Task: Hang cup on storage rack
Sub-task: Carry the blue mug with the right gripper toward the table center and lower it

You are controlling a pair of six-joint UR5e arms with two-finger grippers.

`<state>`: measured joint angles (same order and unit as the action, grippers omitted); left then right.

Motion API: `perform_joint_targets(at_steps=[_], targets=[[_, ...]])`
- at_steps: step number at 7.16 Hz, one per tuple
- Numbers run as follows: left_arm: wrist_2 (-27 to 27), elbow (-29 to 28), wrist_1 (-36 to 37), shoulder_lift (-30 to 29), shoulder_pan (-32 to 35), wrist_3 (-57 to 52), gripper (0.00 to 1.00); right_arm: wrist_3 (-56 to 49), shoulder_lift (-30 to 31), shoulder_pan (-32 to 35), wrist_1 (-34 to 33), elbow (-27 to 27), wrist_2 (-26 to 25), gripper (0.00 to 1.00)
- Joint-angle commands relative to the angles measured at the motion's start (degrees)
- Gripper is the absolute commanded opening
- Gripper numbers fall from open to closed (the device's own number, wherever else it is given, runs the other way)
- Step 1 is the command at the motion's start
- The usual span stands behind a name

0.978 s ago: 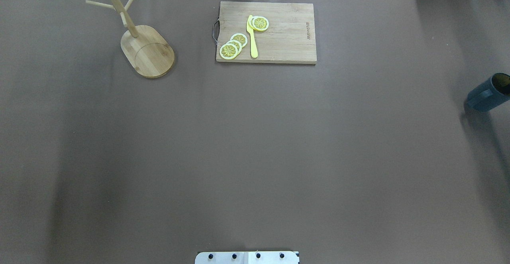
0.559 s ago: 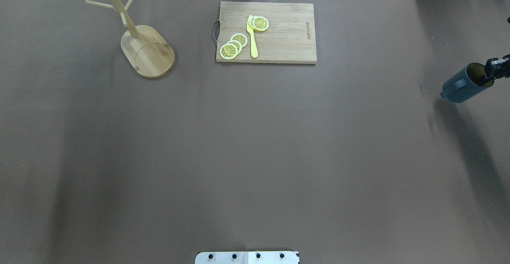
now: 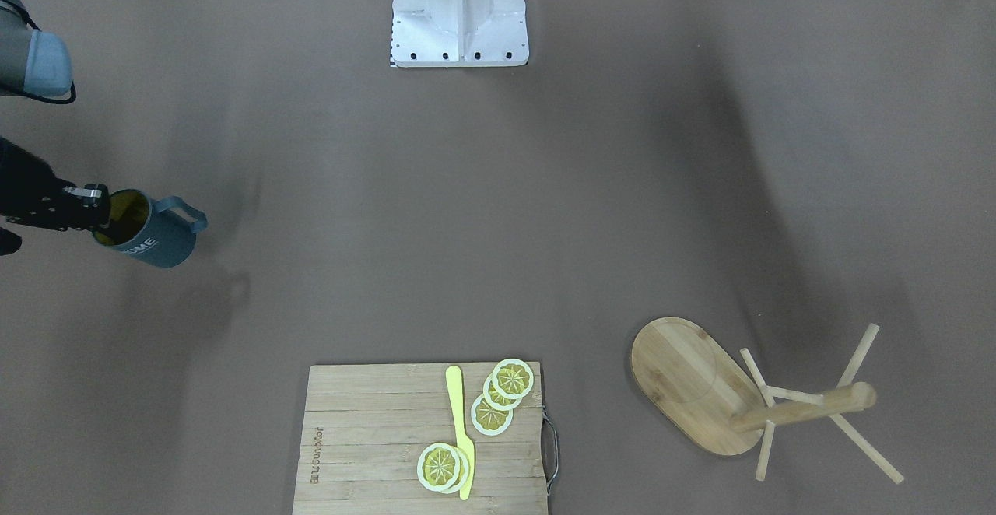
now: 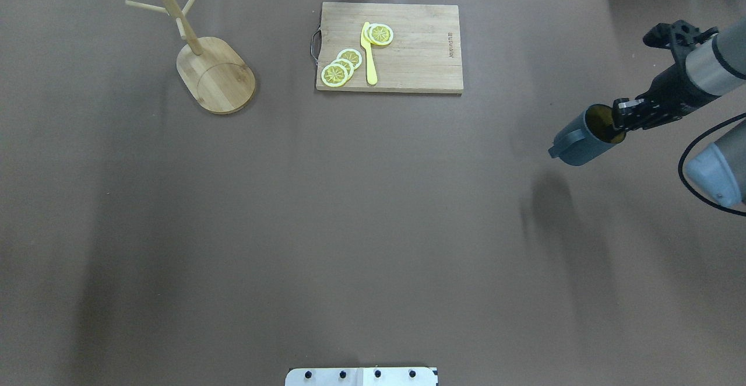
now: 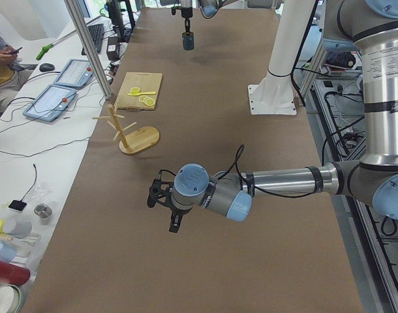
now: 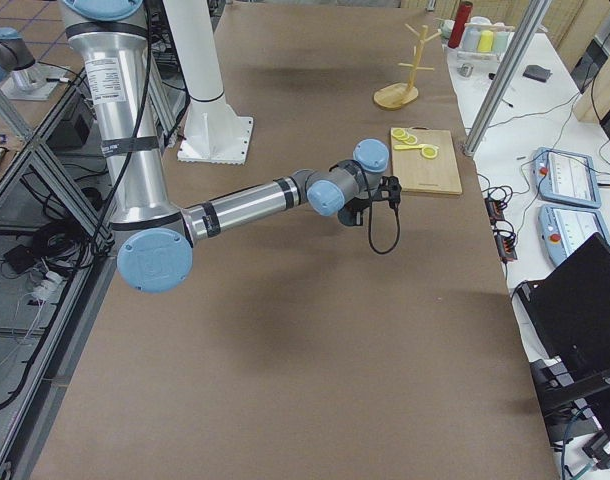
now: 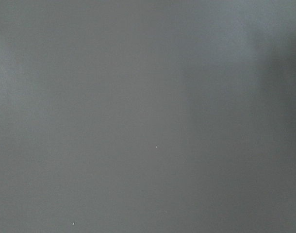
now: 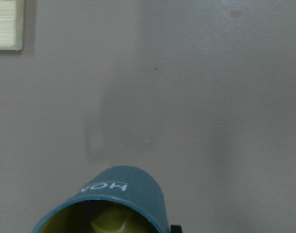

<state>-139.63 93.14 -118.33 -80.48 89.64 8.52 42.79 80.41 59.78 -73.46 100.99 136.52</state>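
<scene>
right hand grips tilted cup by rim

1. The dark slate-blue cylindrical mug in the right jaws looks smooth and glazed, with a soft sheen.
2. The brown bench below the jaws is matt and paper-like.
3. Well away from the jaws, the light bamboo mug tree and the rectangular wooden cutting board show matt grain.

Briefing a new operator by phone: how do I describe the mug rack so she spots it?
On the table, find the cutting board with lemon slices at the far edge. Left of it, seen overhead, stands the storage rack: an oval base, upright post and thin pegs, not flat like the board.
</scene>
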Motion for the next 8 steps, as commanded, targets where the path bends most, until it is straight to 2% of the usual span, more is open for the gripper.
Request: perform_joint_targets(at_steps=[1,2,5,8], targets=[[-1.3,-0.2,-2.1,0.2,-0.5,-0.2,0.98,5.7,-4.4,-8.6,-0.3,3.7,-4.5,0.00],[-1.7,-0.2,-3.0,0.5,-0.6,0.0,0.98,13.2,-8.4,-13.2,-0.4,3.6,-7.7,0.00],[-2.9,-0.2,-3.3,0.3,-1.0,0.0,0.98,21.6,-15.8,-23.9,-0.5,2.8,-17.8,0.00],[-2.9,-0.2,-3.3,0.3,-1.2,0.0,0.98,21.5,-20.2,-27.6,-5.0,2.6,-21.8,0.00]])
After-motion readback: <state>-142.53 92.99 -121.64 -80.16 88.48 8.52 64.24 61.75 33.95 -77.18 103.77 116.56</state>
